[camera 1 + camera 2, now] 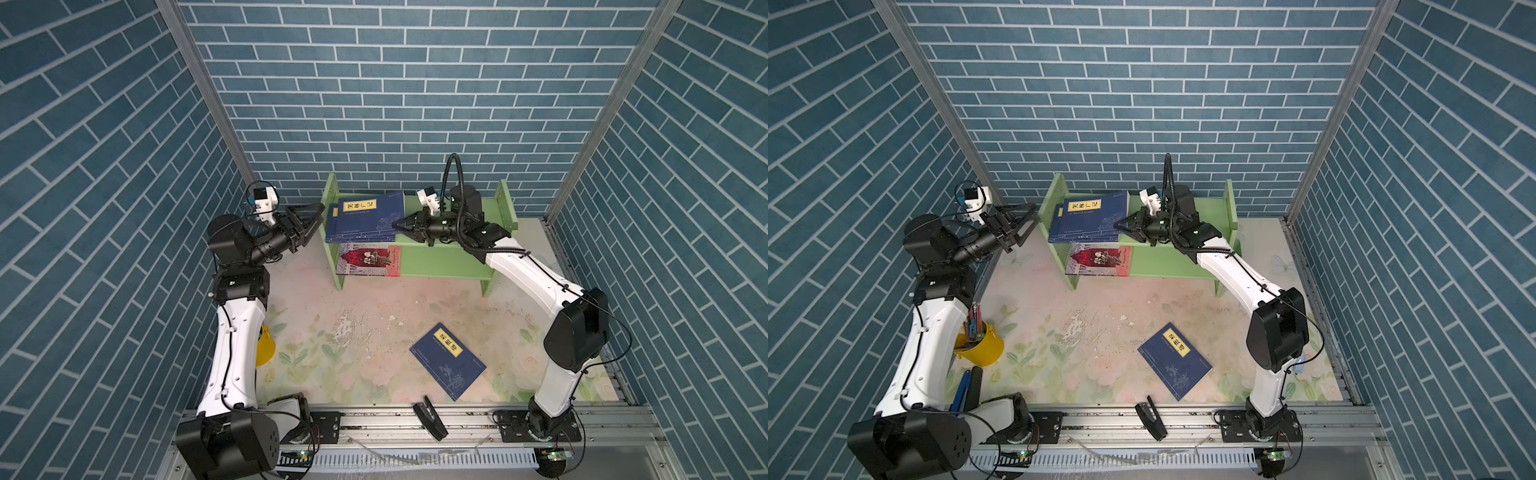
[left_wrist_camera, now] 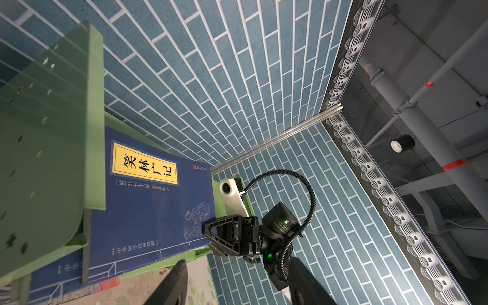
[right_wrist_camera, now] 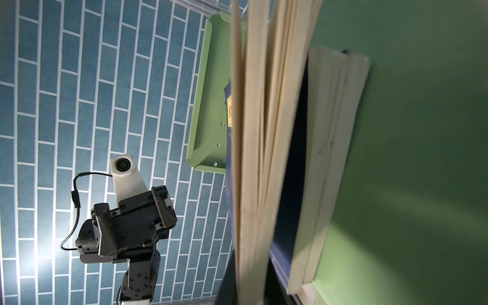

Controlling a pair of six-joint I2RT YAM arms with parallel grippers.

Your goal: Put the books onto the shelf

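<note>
Left wrist view: your right hand grips a corner of the top blue book on the green shelf; your left hand gapes empty beside it.

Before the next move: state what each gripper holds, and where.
Right gripper pinches top blue book at its page edge; left gripper, open, holds nothing.
</note>
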